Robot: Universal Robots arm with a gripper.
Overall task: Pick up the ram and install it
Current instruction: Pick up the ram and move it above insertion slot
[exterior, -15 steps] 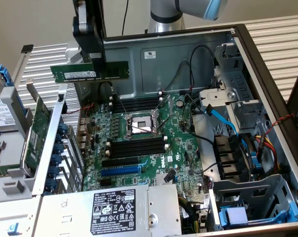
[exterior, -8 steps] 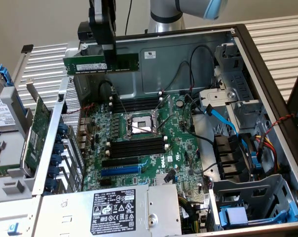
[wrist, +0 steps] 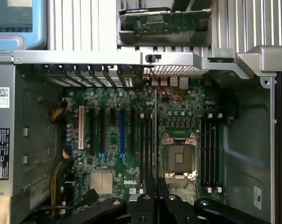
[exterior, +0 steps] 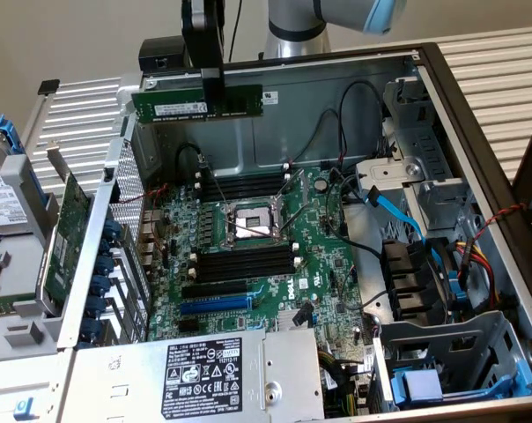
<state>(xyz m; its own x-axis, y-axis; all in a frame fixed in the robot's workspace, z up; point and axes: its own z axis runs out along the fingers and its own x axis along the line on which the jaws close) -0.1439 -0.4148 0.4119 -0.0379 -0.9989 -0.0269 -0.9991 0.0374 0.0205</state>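
- Green ram [exterior: 173, 104] hangs level in the air, high over the open computer case [exterior: 460, 132] and well apart from the motherboard [exterior: 266, 256] below.
- Tool [exterior: 212, 95] is closed narrow on the ram near its middle, pinching the two flat faces (the white label [exterior: 180, 107] sits just to the exterior view's left of the grip).
- In the wrist view, the ram [wrist: 156, 135] shows edge-on as a thin line running out from the tool [wrist: 156, 203], parallel to the black memory slots [wrist: 145, 140] beside the processor socket [wrist: 179, 158].
- Picking up looks done.
- Installing is not done: the memory slots [exterior: 244, 262] appear empty, so the ram is yet to be seated in one and pressed home.
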